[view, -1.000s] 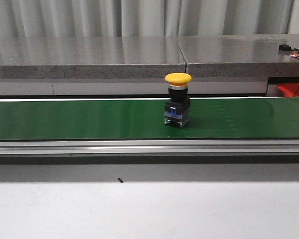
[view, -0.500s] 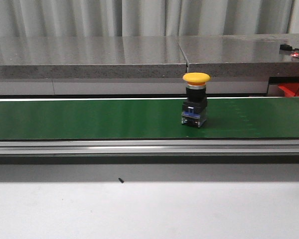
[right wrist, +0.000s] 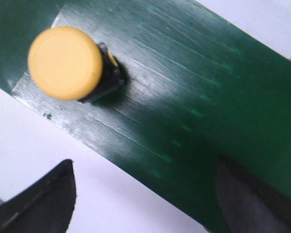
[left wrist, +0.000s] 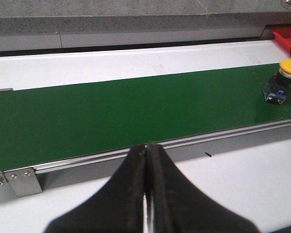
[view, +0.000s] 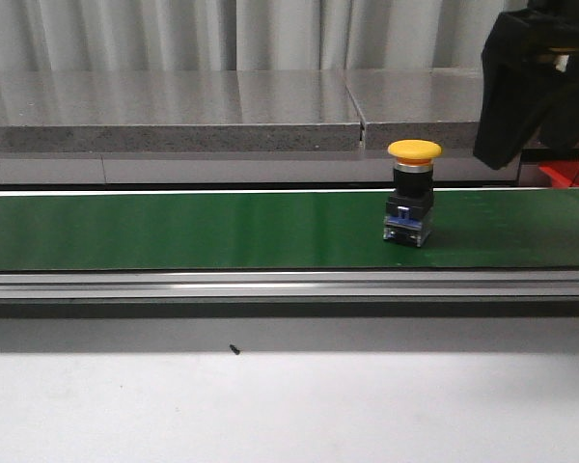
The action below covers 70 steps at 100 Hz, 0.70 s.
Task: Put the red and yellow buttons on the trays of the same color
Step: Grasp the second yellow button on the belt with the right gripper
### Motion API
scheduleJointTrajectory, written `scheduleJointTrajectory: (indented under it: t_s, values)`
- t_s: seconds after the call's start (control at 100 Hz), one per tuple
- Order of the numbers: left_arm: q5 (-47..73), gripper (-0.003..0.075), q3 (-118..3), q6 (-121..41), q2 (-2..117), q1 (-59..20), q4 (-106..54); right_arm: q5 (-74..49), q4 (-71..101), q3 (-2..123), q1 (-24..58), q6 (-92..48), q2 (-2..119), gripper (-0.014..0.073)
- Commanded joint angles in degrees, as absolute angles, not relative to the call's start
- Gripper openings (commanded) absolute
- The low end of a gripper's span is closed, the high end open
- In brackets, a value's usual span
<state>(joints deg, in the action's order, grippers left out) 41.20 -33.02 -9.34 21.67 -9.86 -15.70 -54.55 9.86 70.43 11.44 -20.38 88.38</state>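
Note:
A yellow button (view: 413,198) with a black body stands upright on the green conveyor belt (view: 174,231), right of centre. The left wrist view shows the same yellow button (left wrist: 282,80) far off on the belt. From above, the right wrist view shows its round yellow cap (right wrist: 65,63). My right gripper (view: 536,92) hangs above and to the right of the button, open, its fingers (right wrist: 43,204) wide apart with nothing between them. My left gripper (left wrist: 148,148) is shut and empty, over the white table near the belt's front rail. A red tray (view: 567,174) edge shows at far right; no red button is in view.
A grey stone ledge (view: 222,106) runs behind the belt. A metal rail (view: 270,285) borders the belt's front. White table (view: 289,405) lies in front, with a small dark speck (view: 234,349) on it.
The yellow button has travelled right along the belt. My right gripper has come into the front view at the upper right, above the button.

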Motion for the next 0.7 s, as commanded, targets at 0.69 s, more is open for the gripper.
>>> scheduleJointTrajectory:
  t_s: [0.69]
  values:
    - [37.5,-0.0019,-34.6,-8.9,22.1,-10.3,-17.0,-45.9,20.8,72.4,11.4,-33.8,91.5,0.0304]
